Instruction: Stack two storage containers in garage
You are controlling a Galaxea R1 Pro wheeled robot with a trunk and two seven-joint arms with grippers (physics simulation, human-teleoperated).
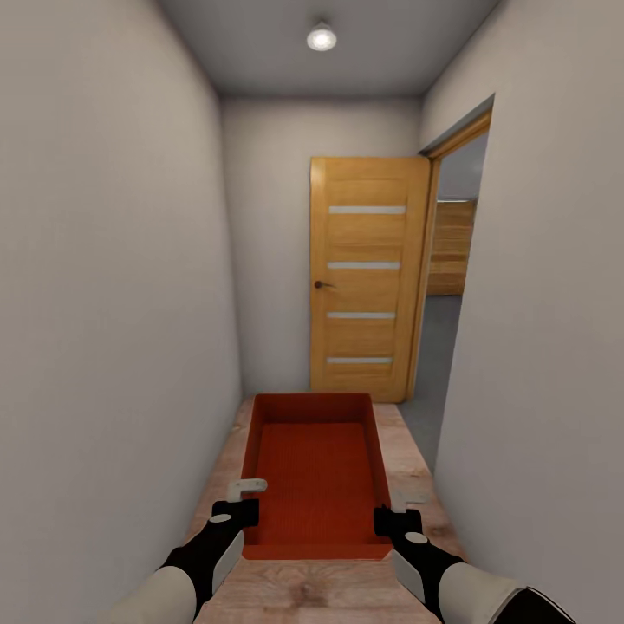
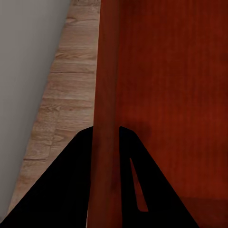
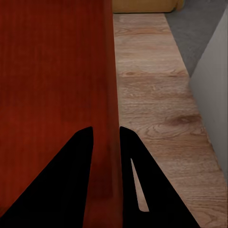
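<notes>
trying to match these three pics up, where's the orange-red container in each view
Head view: the orange-red container sits low in the centre, held between the left gripper and the right gripper.
Left wrist view: its side wall runs up between the fingers, its inside beside it.
Right wrist view: its other side wall does likewise.
Shared landmark: the wood-plank floor beside the container.

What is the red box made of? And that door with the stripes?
The red box looks like smooth plastic: even orange-red colour, thin walls, finely ribbed bottom. The door looks like varnished light wood, with visible grain and four pale slits, probably glass.
</notes>
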